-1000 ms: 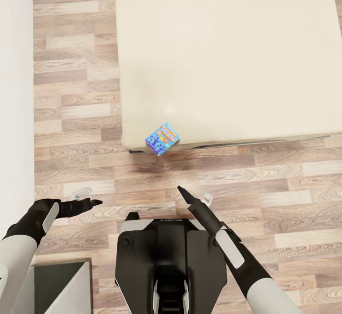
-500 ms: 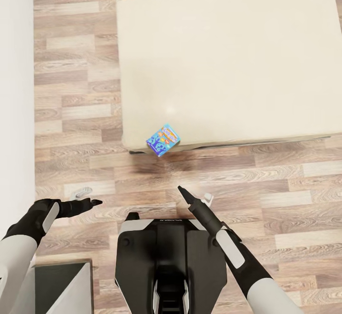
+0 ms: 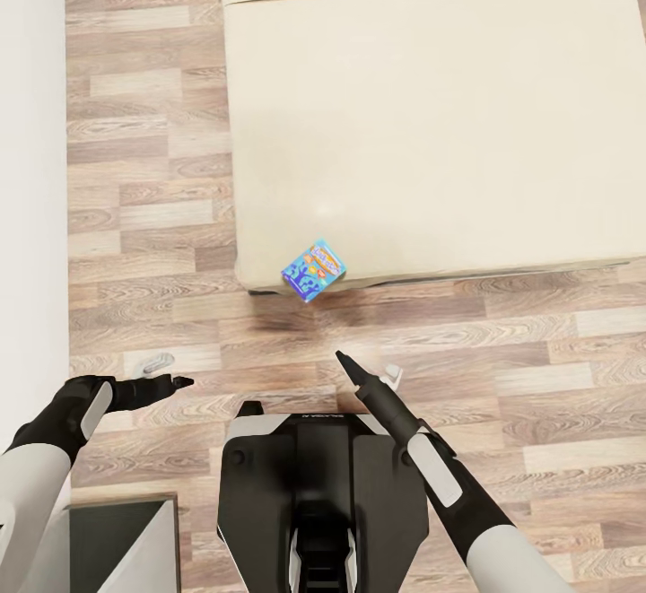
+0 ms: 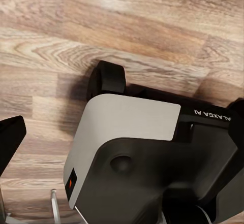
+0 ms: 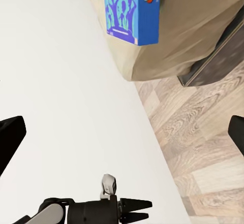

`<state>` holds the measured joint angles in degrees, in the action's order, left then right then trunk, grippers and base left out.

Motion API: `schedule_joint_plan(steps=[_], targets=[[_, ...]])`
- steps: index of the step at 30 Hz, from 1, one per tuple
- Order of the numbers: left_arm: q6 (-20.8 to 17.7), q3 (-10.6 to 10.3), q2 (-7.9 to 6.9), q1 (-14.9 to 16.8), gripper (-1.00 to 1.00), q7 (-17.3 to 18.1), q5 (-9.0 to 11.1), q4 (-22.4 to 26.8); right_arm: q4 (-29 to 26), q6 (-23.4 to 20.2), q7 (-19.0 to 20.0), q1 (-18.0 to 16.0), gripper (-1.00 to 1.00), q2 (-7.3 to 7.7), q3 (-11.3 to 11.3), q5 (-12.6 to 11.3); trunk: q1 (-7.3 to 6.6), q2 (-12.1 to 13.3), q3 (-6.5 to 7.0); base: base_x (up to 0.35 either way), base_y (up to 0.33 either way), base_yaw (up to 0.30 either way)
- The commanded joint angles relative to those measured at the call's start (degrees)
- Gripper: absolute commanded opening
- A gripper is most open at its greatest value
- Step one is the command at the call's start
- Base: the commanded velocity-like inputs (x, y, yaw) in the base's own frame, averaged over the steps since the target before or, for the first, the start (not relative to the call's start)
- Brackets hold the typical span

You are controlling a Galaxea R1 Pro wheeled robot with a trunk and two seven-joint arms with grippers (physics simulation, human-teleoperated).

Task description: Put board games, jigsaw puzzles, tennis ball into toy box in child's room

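1. Head view: the bed (image 3: 431,117) runs off the top and right edges; its far end and headboard are cut off. Only a thin dark strip of frame shows under the near mattress edge.
2. The small blue board game (image 3: 313,271) sits at the near left corner of the mattress, overhanging the edge above the wood floor (image 3: 144,216). Its print is too small to read in the head view. The right wrist view shows the same box (image 5: 132,10) with its upper part cropped and its lettering only partly legible.
3. Left gripper (image 3: 170,384): fingers stand wide apart, pointing toward the robot's middle, low over the floor; the exact gap I cannot tell. Nothing is held.
4. Right gripper (image 3: 345,361): seen end-on as one dark point, so I cannot tell the finger state there. The right wrist view has dark tips at both side edges of the frame, so the fingers stand wide apart, empty.
5. Left wrist view: the robot's base (image 4: 127,148) and floor planks; dark fingertips (image 4: 9,137) at both side edges of the frame.
6. Versus 0.5 s ago: the whole scene sits slightly rightward and lower, so the camera has moved. Both arms keep the same pose. The box stays on the same mattress corner.
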<state>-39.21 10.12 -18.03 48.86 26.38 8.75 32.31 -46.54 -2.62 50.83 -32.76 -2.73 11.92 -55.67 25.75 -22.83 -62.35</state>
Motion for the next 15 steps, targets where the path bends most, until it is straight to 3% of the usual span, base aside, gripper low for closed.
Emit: schedule_joint_plan(steps=[1,15], targets=[[-0.44,0.17,0.01,0.0,1.0,0.02,0.31,0.03,0.04,-0.26,0.14,-0.02,1.0,-0.02,0.12,-0.57,0.04,-0.09,-0.05,0.004,0.004,0.0],[-0.38,0.17,0.08,0.0,1.0,-0.01,0.31,0.03,0.04,-0.19,-0.15,-0.02,1.0,-0.03,0.12,-0.58,0.04,-0.09,-0.05,0.113,0.082,0.0]])
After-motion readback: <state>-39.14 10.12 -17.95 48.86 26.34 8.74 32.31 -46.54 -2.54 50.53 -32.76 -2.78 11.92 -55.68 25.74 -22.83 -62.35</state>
